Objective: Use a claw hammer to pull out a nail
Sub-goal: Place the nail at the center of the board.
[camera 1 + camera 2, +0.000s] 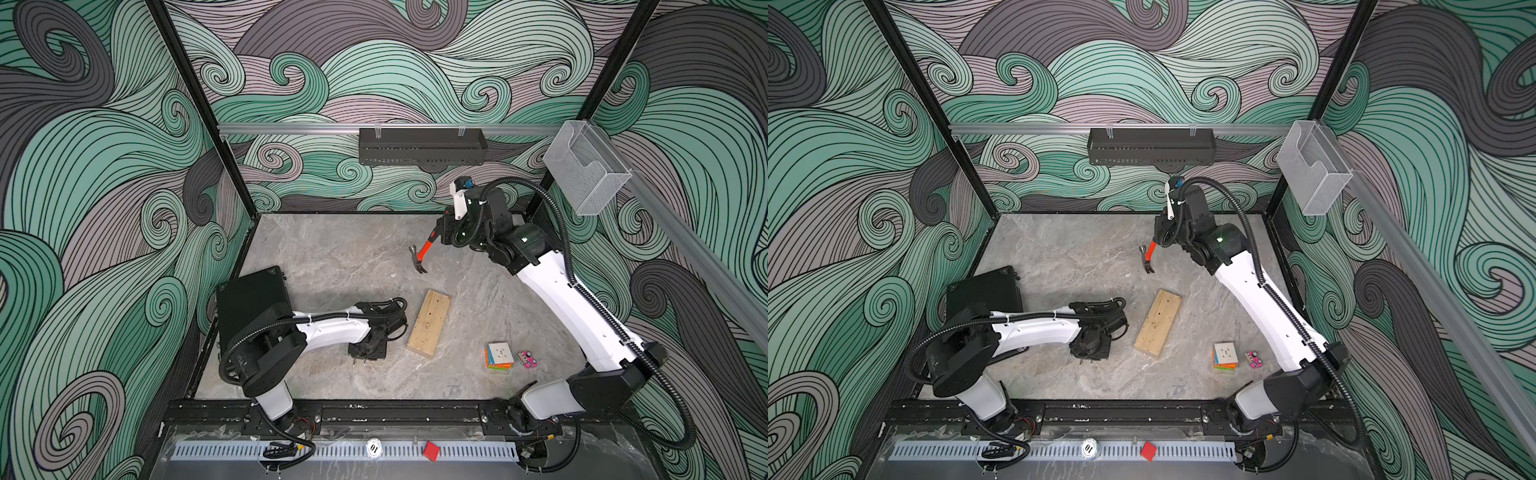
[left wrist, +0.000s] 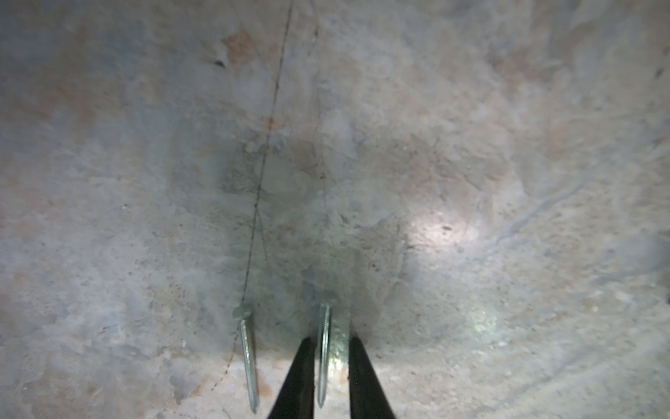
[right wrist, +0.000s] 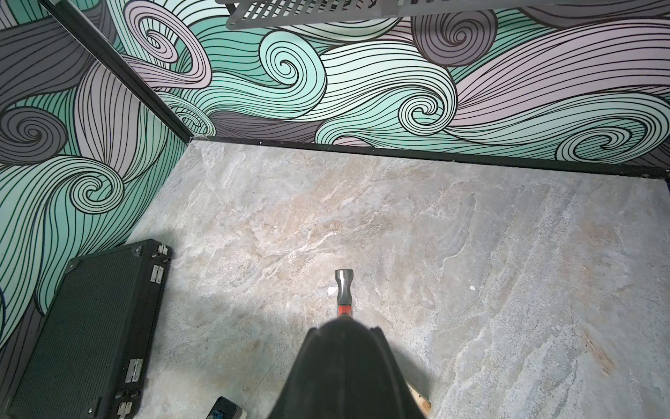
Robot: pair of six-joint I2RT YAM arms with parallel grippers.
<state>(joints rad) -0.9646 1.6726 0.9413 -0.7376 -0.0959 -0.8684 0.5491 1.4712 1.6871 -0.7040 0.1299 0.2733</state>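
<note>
As R-gripper (image 1: 440, 233) holds hammer (image 1: 422, 255), L-gripper (image 2: 330, 339) seems ajar.

Both top views look steeply down from high over the front rail toward the back wall (image 1: 374, 83). They take in the whole marble table (image 1: 332, 249), with the wooden block (image 1: 429, 323) just below the middle of the frame. The left wrist camera hangs very close over the table, looking past the left gripper (image 2: 330, 339) at a nail (image 2: 323, 355). The right wrist camera sits higher and looks down along the claw hammer (image 3: 343, 290) to the back wall. It shares the black case (image 3: 90, 326) with both top views.
</note>
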